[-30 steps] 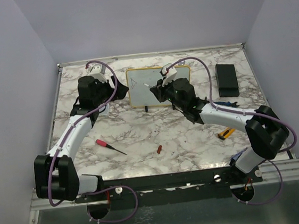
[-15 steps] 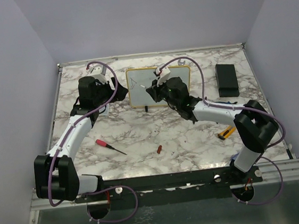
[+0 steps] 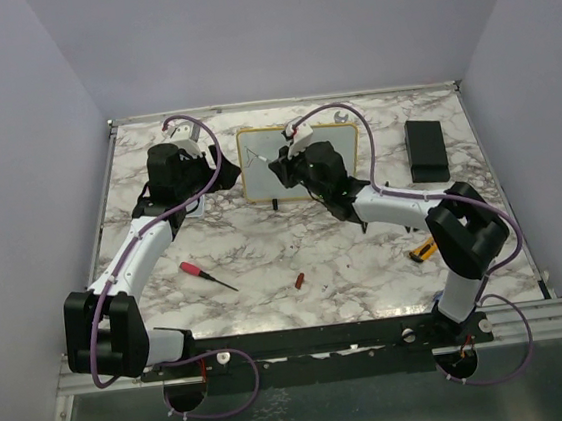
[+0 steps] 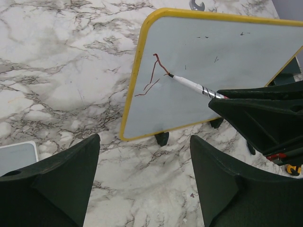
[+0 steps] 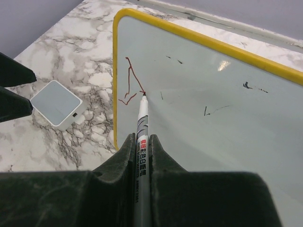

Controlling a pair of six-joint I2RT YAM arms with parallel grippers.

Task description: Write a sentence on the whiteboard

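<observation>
Right hand [image 5: 142,143] pinches a marker [image 5: 142,118], tip touching the whiteboard [image 5: 213,142] ahead (red strokes [image 5: 130,80]); left hand [image 4: 144,142] spread beside it.

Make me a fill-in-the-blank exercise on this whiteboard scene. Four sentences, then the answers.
1. The right gripper is shut on a ____, its tip touching the whiteboard.
2. The whiteboard's frame is ____ in colour.
3. The left gripper stands ____ and holds nothing.
4. The small grey pad is ____ in shape.
Missing words: marker; yellow; open; square.
</observation>
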